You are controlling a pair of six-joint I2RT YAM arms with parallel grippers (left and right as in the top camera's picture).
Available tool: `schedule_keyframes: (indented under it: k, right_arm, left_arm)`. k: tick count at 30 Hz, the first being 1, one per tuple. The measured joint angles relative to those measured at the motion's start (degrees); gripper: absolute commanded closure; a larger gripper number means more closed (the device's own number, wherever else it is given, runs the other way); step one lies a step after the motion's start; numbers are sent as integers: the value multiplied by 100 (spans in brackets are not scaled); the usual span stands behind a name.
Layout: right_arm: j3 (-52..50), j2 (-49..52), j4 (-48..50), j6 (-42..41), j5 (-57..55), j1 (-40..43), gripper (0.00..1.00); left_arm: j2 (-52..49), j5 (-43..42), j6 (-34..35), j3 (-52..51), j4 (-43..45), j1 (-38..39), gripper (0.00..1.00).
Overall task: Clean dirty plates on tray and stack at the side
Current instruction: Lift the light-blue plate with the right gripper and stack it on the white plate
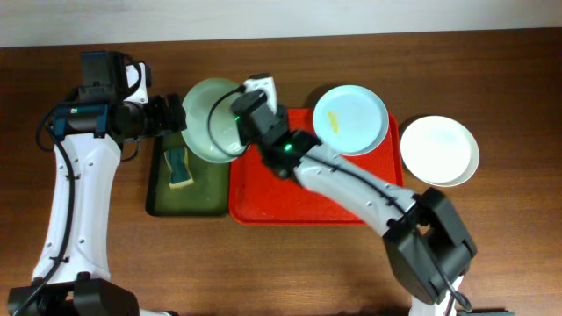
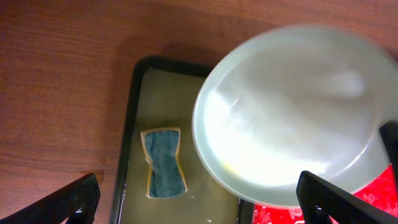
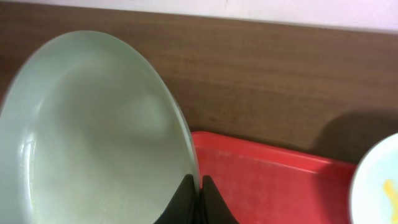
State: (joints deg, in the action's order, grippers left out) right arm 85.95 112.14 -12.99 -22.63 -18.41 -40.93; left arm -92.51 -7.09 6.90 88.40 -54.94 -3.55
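Observation:
My right gripper (image 1: 239,132) (image 3: 198,198) is shut on the rim of the pale green plate (image 1: 209,118) (image 3: 93,137) (image 2: 292,112) and holds it tilted over the gap between the dark green tray and the red-orange tray (image 1: 299,206) (image 3: 273,180). My left gripper (image 1: 180,116) (image 2: 199,202) is open and empty, just left of the green plate, above the dark green tray. The pale blue plate (image 1: 351,118) with a yellow smear lies on the red-orange tray's far right corner. The white plate (image 1: 439,149) lies on the table right of the tray.
The dark green tray (image 1: 186,197) (image 2: 134,112) holds a blue-and-yellow sponge (image 1: 179,167) (image 2: 163,163). Brown wooden table (image 1: 263,263) all round.

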Motion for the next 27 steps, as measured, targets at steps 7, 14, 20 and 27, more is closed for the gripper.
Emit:
schedule_keyframes:
  k: [7, 14, 20, 27]
  right_arm:
    - [35, -1290, -2774, -339, 1558, 2876, 96]
    - [-92, -1156, -4527, -264, 1572, 6708, 96]
    - [-879, -1134, -3910, -199, 1561, 7130, 96]
    - [-1421, -1113, -3416, -157, 1639, 6789, 27]
  left_arm:
    - [0, -2, 0, 0, -4, 0, 1]
    - [0, 0, 0, 0, -7, 0, 1]
    - [0, 0, 0, 0, -9, 0, 1]
    - [0, -2, -2, 0, -9, 0, 1]
